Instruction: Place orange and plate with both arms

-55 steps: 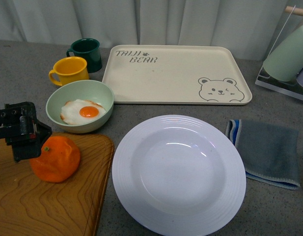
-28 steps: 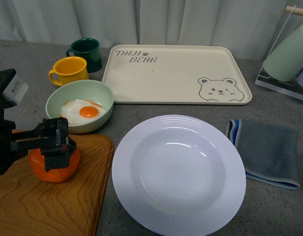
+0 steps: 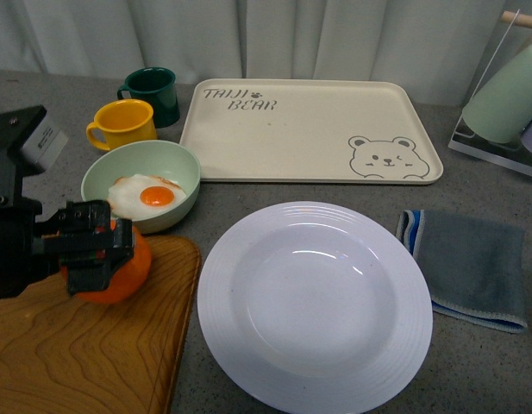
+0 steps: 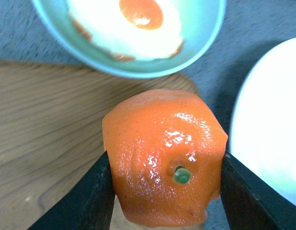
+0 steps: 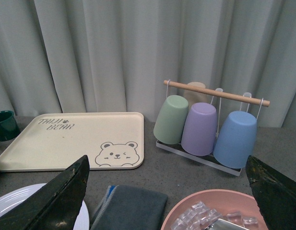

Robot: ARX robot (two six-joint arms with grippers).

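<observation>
My left gripper [image 3: 93, 250] is shut on the orange [image 3: 132, 263], holding it just above the wooden board [image 3: 84, 354] at the front left. In the left wrist view the orange [image 4: 162, 153] sits between both black fingers [image 4: 90, 196], green stem dot facing the camera. The large white plate [image 3: 222, 285] lies on the grey table in the middle front, right of the board; its edge shows in the left wrist view [image 4: 272, 120]. My right gripper [image 5: 169, 196] is open and empty, out of the front view, held high over the table's right side.
A pale green bowl [image 3: 175, 168] with a fried egg stands just behind the orange. Yellow mug [image 3: 123, 123] and dark green mug [image 3: 153, 90] stand behind it. The cream bear tray [image 3: 309, 129] is at the back. A grey cloth [image 3: 472, 267] lies right of the plate. A cup rack [image 5: 210, 124] and a pink bowl [image 5: 186, 211] stand further right.
My left gripper moved right over the orange, closed on it and lifted it slightly toward the bowl. The plate has not moved.
</observation>
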